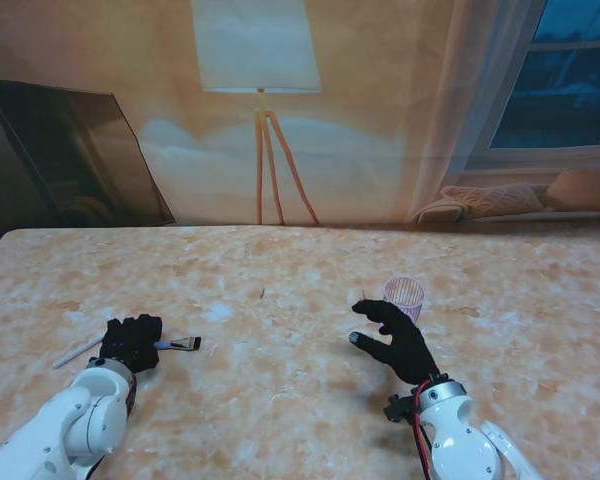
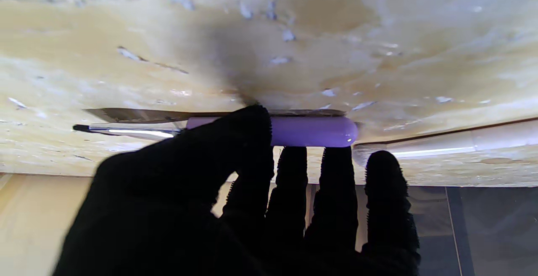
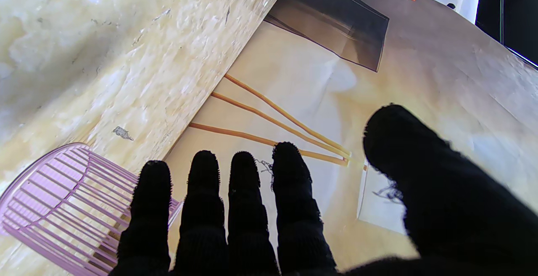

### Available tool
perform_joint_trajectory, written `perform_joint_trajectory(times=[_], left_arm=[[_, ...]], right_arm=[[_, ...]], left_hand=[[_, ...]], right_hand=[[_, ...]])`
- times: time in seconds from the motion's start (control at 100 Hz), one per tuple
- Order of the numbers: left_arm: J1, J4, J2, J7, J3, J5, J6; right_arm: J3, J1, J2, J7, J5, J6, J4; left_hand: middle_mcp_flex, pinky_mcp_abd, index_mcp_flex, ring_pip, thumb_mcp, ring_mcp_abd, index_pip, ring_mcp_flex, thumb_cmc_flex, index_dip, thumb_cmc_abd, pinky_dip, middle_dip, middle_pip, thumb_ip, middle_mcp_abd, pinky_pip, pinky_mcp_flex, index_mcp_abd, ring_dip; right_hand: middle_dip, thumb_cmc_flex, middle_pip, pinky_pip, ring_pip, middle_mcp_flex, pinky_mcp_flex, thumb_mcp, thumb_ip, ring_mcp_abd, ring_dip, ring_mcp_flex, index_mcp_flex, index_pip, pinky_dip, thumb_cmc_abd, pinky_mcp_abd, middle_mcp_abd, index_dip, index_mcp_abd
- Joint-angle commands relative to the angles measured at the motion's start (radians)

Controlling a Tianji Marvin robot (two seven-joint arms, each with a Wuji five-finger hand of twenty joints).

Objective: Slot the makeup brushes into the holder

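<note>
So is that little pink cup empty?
Apparently empty: the holder stands upright with nothing sticking out; a purple brush lies on the table.

no readable text, labels or numbers anywhere; the purple brush point(image 2: 311, 131) handle looks blank, though it's blurry.

Beige marbled table point(image 1: 280, 290) — pale lilac ribbed wire holder point(image 1: 404, 296), violet-handled makeup brush point(image 2: 311, 131), a second brush handle point(image 1: 77, 352) seemingly white.
</note>
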Motion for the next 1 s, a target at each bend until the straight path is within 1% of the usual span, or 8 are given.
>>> perform_joint_trajectory(times=[0.0,0.21,0.41,0.54,0.62,0.76,0.85,0.99], left_arm=[[0.020,0.022,-0.003,-0.005,-0.002,-0.001,-0.008],[0.026,0.026,-0.006,0.039,-0.020,0.006,-0.049],[0.028,0.034,-0.012,0.091,-0.029,-0.007,-0.077],[0.034,0.022,-0.017,0.102,-0.037,-0.022,-0.084],[0.037,0.018,-0.020,0.116,-0.043,-0.032,-0.093],[0.044,0.003,-0.028,0.137,-0.055,-0.063,-0.110],[0.051,-0.010,-0.033,0.155,-0.067,-0.077,-0.130],[0.062,-0.034,-0.046,0.184,-0.081,-0.135,-0.157]], right_arm=[[-0.005,-0.005,-0.008,0.013,0.001,0.000,0.000],[-0.009,0.000,-0.009,0.012,0.002,-0.002,0.004],[-0.010,0.000,-0.010,0.010,0.005,-0.002,0.004],[-0.009,-0.001,-0.009,0.013,0.007,0.001,0.002],[-0.009,0.000,-0.009,0.016,0.008,0.000,0.002],[-0.011,0.003,-0.008,0.018,0.009,0.000,0.004],[-0.012,0.004,-0.008,0.021,0.014,0.002,0.005],[-0.014,0.008,-0.008,0.023,0.014,0.001,0.007]], left_hand=[[0.038,-0.009,-0.013,0.022,0.019,0.008,0.147,0.025,-0.005,0.063,-0.005,0.018,0.023,0.027,0.000,0.002,0.019,0.000,-0.005,0.021],[0.082,-0.005,-0.008,0.042,0.100,0.007,0.191,0.073,-0.054,0.081,-0.033,0.026,0.031,0.048,-0.002,-0.001,0.060,0.038,-0.027,0.024],[0.193,0.018,0.006,0.102,0.157,0.033,0.226,0.196,-0.067,0.083,-0.064,0.072,0.044,0.095,-0.015,0.015,0.184,0.148,-0.054,0.032],[0.310,0.033,0.010,0.159,0.169,0.049,0.239,0.299,-0.062,0.114,-0.072,0.090,0.190,0.070,-0.027,0.018,0.267,0.247,-0.100,0.033],[0.408,0.040,0.001,0.214,0.153,0.050,0.242,0.376,-0.051,0.129,-0.063,0.102,0.238,0.066,-0.033,0.006,0.326,0.326,-0.139,0.050],[0.525,0.042,-0.011,0.334,0.111,0.044,0.241,0.465,-0.023,0.129,-0.045,0.122,0.339,0.077,-0.031,-0.012,0.416,0.419,-0.178,0.116],[0.560,0.038,-0.012,0.372,0.100,0.026,0.244,0.501,-0.011,0.137,-0.043,0.123,0.375,0.104,-0.028,-0.029,0.433,0.456,-0.198,0.146],[0.570,0.040,-0.009,0.389,0.091,0.023,0.244,0.519,0.009,0.138,-0.044,0.131,0.397,0.121,-0.023,-0.030,0.440,0.480,-0.207,0.189]], right_hand=[[-0.187,-0.033,0.014,0.012,0.014,0.013,-0.010,0.008,-0.001,-0.023,0.016,0.004,0.014,0.013,0.009,0.021,-0.023,-0.014,-0.004,0.001],[-0.186,-0.030,0.016,0.014,0.016,0.014,-0.008,0.010,-0.003,-0.023,0.016,0.005,0.013,0.014,0.010,0.023,-0.024,-0.013,-0.003,0.003],[-0.185,-0.030,0.018,0.016,0.017,0.018,-0.004,0.009,-0.004,-0.020,0.016,0.007,0.010,0.015,0.010,0.028,-0.022,-0.013,-0.003,0.004],[-0.185,-0.019,0.018,0.017,0.019,0.019,-0.002,0.013,-0.004,-0.021,0.016,0.010,0.013,0.017,0.010,0.029,-0.022,-0.012,-0.002,0.007],[-0.185,-0.009,0.018,0.019,0.019,0.019,0.000,0.015,-0.003,-0.021,0.016,0.011,0.014,0.018,0.010,0.028,-0.022,-0.012,-0.002,0.007],[-0.185,-0.001,0.018,0.020,0.020,0.021,0.003,0.017,-0.002,-0.019,0.015,0.012,0.016,0.019,0.009,0.024,-0.021,-0.013,-0.002,0.007],[-0.185,0.006,0.018,0.019,0.019,0.021,0.001,0.019,-0.001,-0.018,0.015,0.012,0.019,0.020,0.009,0.023,-0.022,-0.010,-0.001,0.007],[-0.186,0.009,0.017,0.020,0.020,0.022,0.002,0.019,-0.001,-0.019,0.015,0.013,0.021,0.020,0.008,0.022,-0.021,-0.010,-0.001,0.007]])
